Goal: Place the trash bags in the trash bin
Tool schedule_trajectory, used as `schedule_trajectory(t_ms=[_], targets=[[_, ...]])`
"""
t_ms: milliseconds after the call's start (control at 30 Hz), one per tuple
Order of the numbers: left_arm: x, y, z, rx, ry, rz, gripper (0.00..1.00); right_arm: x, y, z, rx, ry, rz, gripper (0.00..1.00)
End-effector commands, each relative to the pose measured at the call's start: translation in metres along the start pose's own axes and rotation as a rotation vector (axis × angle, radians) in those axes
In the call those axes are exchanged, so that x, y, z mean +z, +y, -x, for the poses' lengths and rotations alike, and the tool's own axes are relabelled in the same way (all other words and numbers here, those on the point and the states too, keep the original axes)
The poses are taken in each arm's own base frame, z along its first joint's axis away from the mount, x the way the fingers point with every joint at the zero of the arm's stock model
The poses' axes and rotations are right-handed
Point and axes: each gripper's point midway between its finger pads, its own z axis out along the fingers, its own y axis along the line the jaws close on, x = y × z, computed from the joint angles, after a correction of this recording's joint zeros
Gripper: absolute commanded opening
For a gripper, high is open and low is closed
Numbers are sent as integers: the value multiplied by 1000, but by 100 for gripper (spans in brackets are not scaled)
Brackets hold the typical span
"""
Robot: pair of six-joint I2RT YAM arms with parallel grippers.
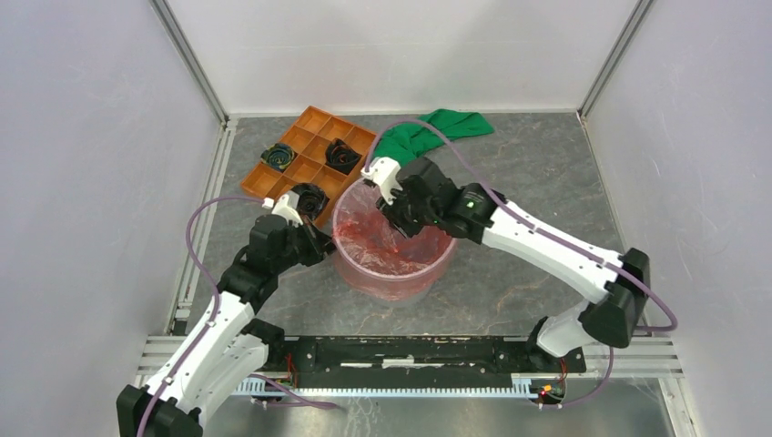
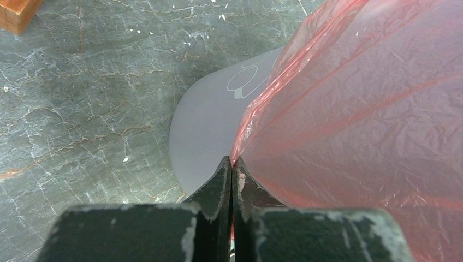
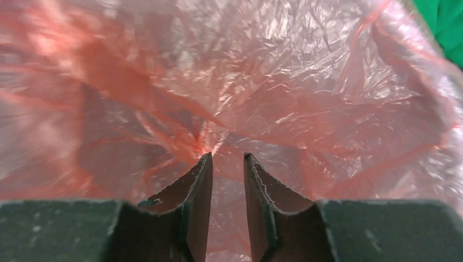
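Observation:
The trash bag is a thin red-pink film spread inside the round translucent trash bin at mid-table. My left gripper sits at the bin's left rim, shut on an edge of the bag. In the left wrist view its fingertips pinch the film, the bag stretches away to the right, and the bin's grey wall lies beyond. My right gripper reaches down into the bin from the right side. Its jaws stand apart, with the crinkled bag just beyond the tips and nothing pinched.
An orange compartment tray holding dark coiled items stands behind the bin to the left; its corner shows in the left wrist view. A green cloth lies behind the bin, also at the corner of the right wrist view.

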Motion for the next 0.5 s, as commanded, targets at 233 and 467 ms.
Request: schedule_trajectory(t_ms=[233,467], targets=[[-13,-34,23,10,-66,-106,2,65,-8,54,163,-199,-95,38],[-23,-40,29,16,-93,-116,2,58,-9,48,211,-277,-109,54]])
